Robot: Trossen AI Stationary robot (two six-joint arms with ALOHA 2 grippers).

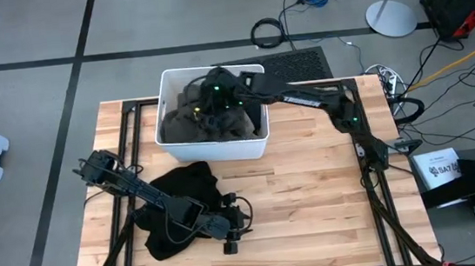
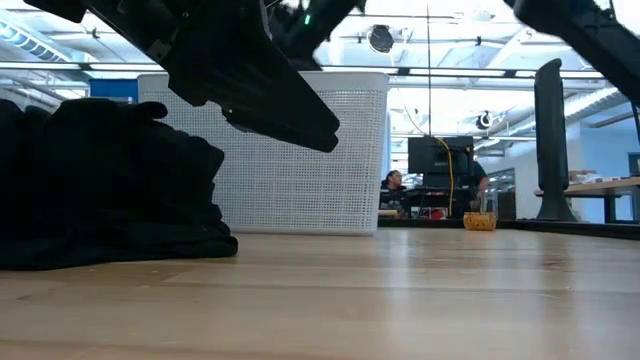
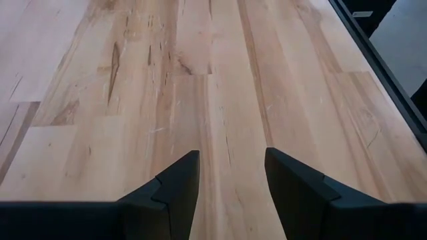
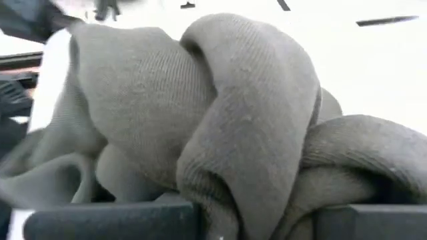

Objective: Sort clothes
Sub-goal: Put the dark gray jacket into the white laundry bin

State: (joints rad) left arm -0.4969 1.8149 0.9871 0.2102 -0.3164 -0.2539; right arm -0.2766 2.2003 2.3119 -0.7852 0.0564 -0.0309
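Olive-brown garment point(image 4: 227, 133) fills the right pincer point(image 4: 257, 217), hiding the bin point(image 1: 212, 146).

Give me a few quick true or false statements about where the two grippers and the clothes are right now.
1. The right gripper is inside the white rectangular plastic bin. True.
2. The left gripper is shut on a garment. False: it is open over bare wooden table.
3. A black fabric pile lies on the table. True.
4. The right gripper holds pink cloth. False: olive-brown knit fabric sits between its fingers.
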